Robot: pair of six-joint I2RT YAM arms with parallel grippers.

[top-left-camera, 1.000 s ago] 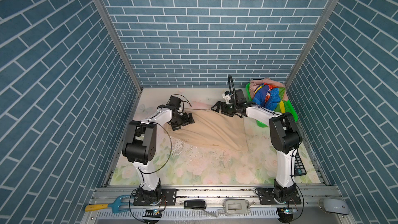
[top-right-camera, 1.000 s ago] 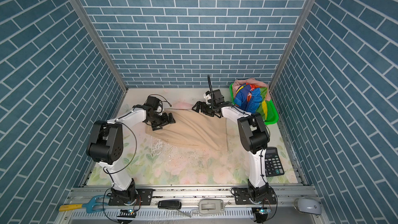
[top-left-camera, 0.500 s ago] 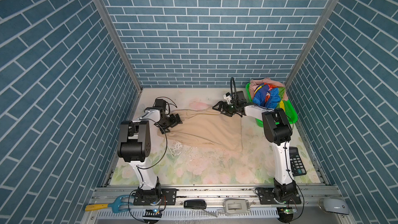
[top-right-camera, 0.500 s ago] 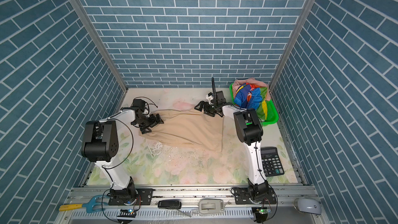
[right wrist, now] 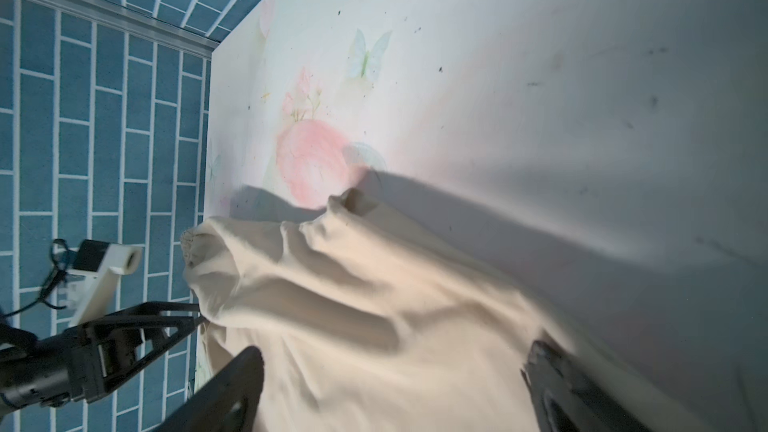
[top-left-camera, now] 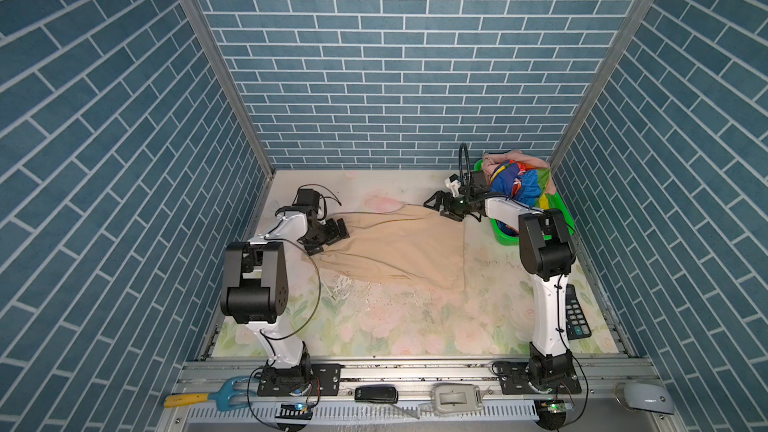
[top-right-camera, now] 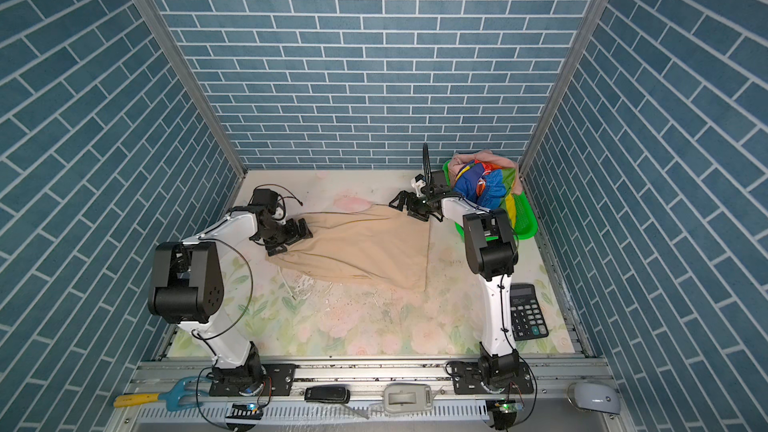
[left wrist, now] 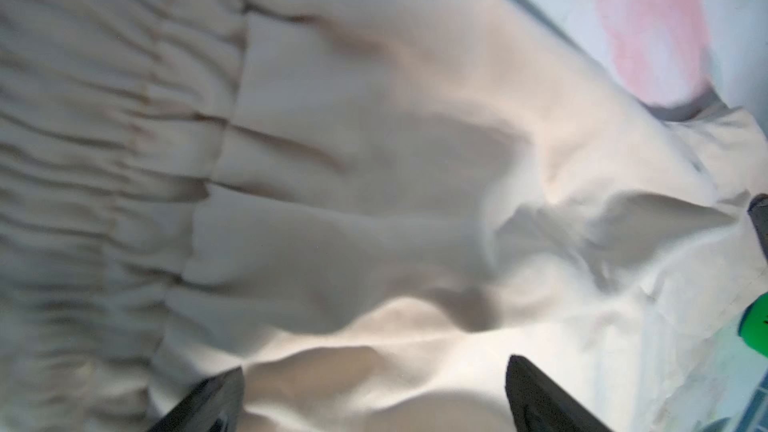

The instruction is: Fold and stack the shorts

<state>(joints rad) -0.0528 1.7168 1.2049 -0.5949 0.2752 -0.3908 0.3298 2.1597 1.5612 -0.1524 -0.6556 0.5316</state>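
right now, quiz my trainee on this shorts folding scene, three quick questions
1. True or false: the beige shorts lie spread on the table, outside the green basket.
2. Where are the rainbow-striped shorts? A in the green basket; B flat on the table; C under the beige shorts.
3. How do the jaws of the left gripper and the right gripper stand?
Key: 1 true; 2 A; 3 both open.
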